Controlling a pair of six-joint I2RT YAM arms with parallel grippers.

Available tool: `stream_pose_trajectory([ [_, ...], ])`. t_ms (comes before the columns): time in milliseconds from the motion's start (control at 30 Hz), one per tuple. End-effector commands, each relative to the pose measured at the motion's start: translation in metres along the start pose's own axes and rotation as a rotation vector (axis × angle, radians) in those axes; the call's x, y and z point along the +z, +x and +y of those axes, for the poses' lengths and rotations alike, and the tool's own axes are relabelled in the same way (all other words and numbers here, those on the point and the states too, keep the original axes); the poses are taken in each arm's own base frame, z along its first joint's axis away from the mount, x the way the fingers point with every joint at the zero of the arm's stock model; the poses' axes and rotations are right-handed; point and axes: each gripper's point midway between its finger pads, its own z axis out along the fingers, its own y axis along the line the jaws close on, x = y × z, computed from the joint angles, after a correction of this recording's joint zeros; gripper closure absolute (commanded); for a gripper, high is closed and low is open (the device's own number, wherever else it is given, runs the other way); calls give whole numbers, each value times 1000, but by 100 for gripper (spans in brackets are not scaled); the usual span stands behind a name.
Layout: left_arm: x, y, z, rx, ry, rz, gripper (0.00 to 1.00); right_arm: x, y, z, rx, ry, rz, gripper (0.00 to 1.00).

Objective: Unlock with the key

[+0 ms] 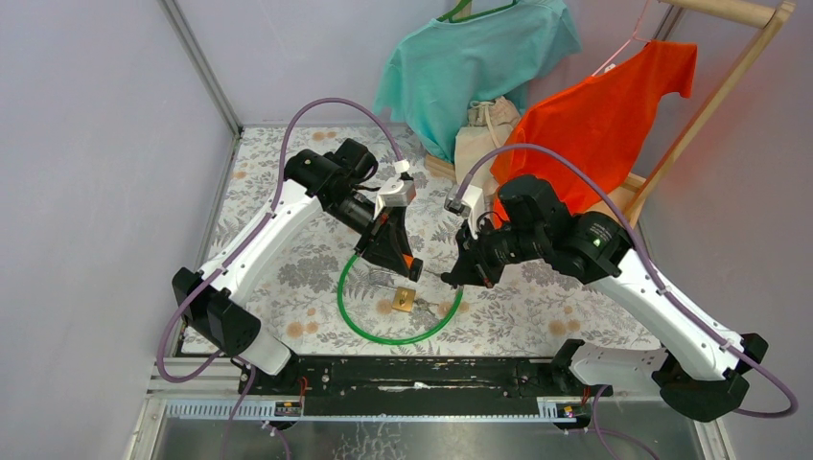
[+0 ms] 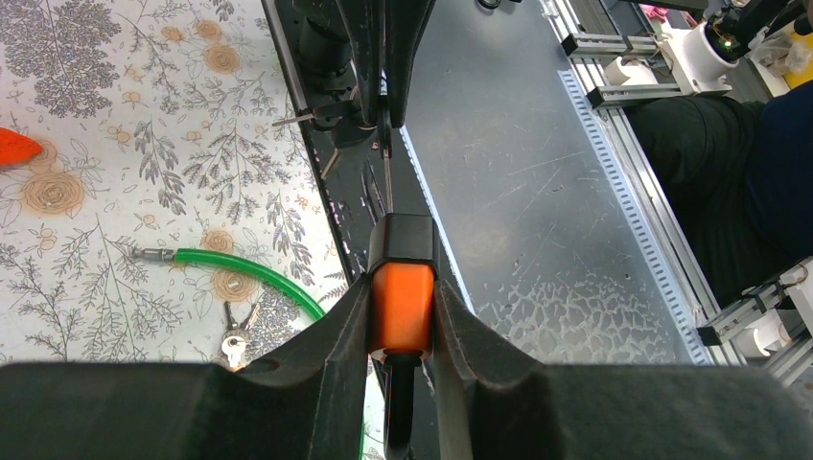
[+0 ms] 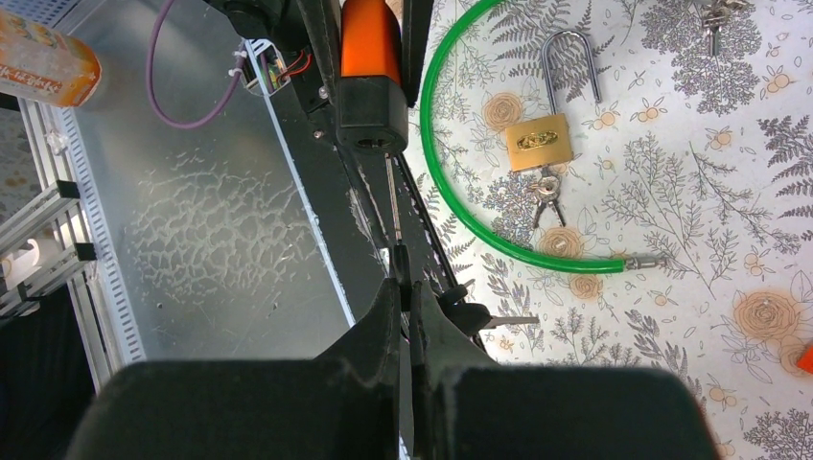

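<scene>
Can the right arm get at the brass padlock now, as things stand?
Probably not at once: the right end effector is shut on a key at the orange lock, which the left end effector grips. The padlock itself lies uncovered on the table.

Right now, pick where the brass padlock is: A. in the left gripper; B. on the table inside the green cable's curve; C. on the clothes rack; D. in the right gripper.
B: the brass padlock lies flat on the table inside the curve of the green cable.
</scene>
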Motion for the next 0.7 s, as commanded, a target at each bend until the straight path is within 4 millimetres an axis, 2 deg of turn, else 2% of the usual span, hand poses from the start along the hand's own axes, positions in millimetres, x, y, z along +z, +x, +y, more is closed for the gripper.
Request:
stream_pose_trajectory([
  [0,-1,-15,-14,40,27,-44,100,4,-8,5,-19,-28,-24,100],
  [667,-1,-13,-10,35,22,-34,100,12,-16,8,-19,-59,-40,100],
])
